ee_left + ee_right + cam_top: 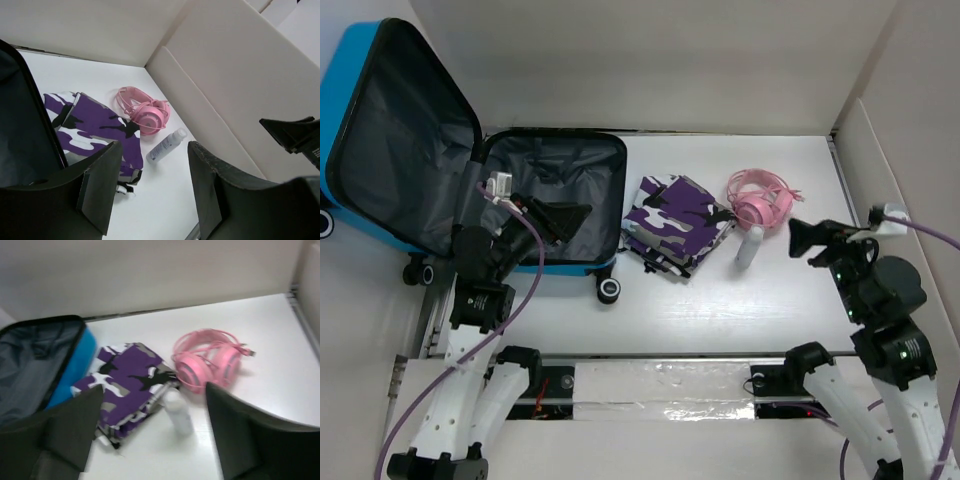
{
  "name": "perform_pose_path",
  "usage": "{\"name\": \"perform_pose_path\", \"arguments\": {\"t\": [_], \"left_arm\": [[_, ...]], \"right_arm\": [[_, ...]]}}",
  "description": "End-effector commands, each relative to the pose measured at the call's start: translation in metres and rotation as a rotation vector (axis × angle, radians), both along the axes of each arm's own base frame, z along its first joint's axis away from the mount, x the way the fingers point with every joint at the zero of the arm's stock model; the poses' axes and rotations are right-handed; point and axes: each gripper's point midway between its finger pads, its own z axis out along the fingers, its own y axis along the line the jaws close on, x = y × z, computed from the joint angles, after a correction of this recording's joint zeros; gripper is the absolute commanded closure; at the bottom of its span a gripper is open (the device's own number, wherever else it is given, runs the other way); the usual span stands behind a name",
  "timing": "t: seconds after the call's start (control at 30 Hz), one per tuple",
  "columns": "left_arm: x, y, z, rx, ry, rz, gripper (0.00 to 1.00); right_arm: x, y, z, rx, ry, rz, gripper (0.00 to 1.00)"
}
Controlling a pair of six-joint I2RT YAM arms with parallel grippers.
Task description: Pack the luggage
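Note:
The blue luggage (380, 140) lies open at the left, its dark grey lining (560, 185) bare and its lid propped up. A folded purple camouflage cloth (678, 222) lies right of it, also in the left wrist view (95, 127) and the right wrist view (132, 382). Pink headphones (760, 200) and a white bottle (750, 248) lie further right. My left gripper (565, 215) is open and empty over the luggage's base. My right gripper (808, 238) is open and empty, just right of the bottle (179, 412).
White walls enclose the table on the back and right (880, 150). The luggage's black wheels (610, 290) stick out at its near edge. A foil-covered strip (660, 395) runs along the near edge between the arm bases.

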Motion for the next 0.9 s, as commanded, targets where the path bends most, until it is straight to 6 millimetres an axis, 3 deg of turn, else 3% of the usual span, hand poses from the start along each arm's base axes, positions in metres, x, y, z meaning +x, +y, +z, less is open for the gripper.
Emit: {"name": "perform_pose_path", "arguments": {"t": [0.0, 0.03, 0.07, 0.13, 0.17, 0.2, 0.23, 0.33, 0.4, 0.43, 0.47, 0.57, 0.67, 0.8, 0.83, 0.87], "left_arm": [[-0.004, 0.001, 0.001, 0.027, -0.037, 0.002, 0.48], [-0.004, 0.001, -0.002, 0.032, -0.027, -0.001, 0.50], [-0.004, 0.002, -0.002, 0.037, -0.028, 0.005, 0.61], [-0.006, 0.001, -0.005, 0.046, -0.031, -0.002, 0.74], [-0.007, 0.002, -0.007, 0.049, -0.029, 0.001, 0.92], [-0.006, 0.004, -0.007, 0.056, -0.030, 0.019, 1.00], [-0.005, 0.007, -0.014, 0.079, -0.011, 0.036, 1.00], [-0.008, 0.016, -0.014, 0.130, -0.021, 0.083, 1.00], [-0.011, 0.020, -0.007, 0.161, -0.043, 0.103, 1.00], [-0.013, 0.022, -0.016, 0.183, -0.005, 0.109, 0.95], [-0.013, 0.025, -0.016, 0.210, -0.010, 0.119, 0.82], [-0.013, 0.029, -0.031, 0.237, 0.019, 0.137, 0.66], [-0.012, 0.030, -0.040, 0.237, 0.021, 0.148, 0.63], [-0.010, 0.029, -0.042, 0.237, 0.020, 0.139, 0.61], [-0.010, 0.029, -0.041, 0.245, 0.015, 0.138, 0.61], [-0.010, 0.029, -0.041, 0.247, 0.015, 0.139, 0.61]], "right_arm": [[-0.016, -0.028, -0.034, 0.059, 0.081, -0.151, 0.30], [-0.018, -0.030, -0.043, 0.057, 0.099, -0.157, 0.84], [-0.020, -0.030, -0.046, 0.056, 0.107, -0.157, 1.00], [-0.024, -0.029, -0.055, 0.038, 0.142, -0.146, 1.00], [-0.024, -0.029, -0.057, 0.038, 0.152, -0.150, 1.00], [-0.024, -0.030, -0.059, 0.041, 0.164, -0.157, 1.00], [-0.022, -0.028, -0.060, 0.041, 0.171, -0.152, 0.76], [-0.017, -0.026, -0.066, 0.027, 0.196, -0.158, 0.26], [-0.008, -0.022, -0.078, 0.007, 0.248, -0.158, 0.14], [-0.006, -0.021, -0.080, -0.002, 0.264, -0.156, 0.08], [-0.003, -0.020, -0.084, -0.014, 0.283, -0.156, 0.06], [0.005, -0.016, -0.096, -0.029, 0.326, -0.155, 0.02], [0.015, -0.011, -0.101, -0.012, 0.321, -0.153, 0.01], [0.037, 0.003, -0.127, -0.012, 0.365, -0.130, 0.01], [0.045, 0.008, -0.143, -0.033, 0.410, -0.123, 0.01], [0.054, 0.012, -0.143, -0.033, 0.400, -0.114, 0.01]]}}
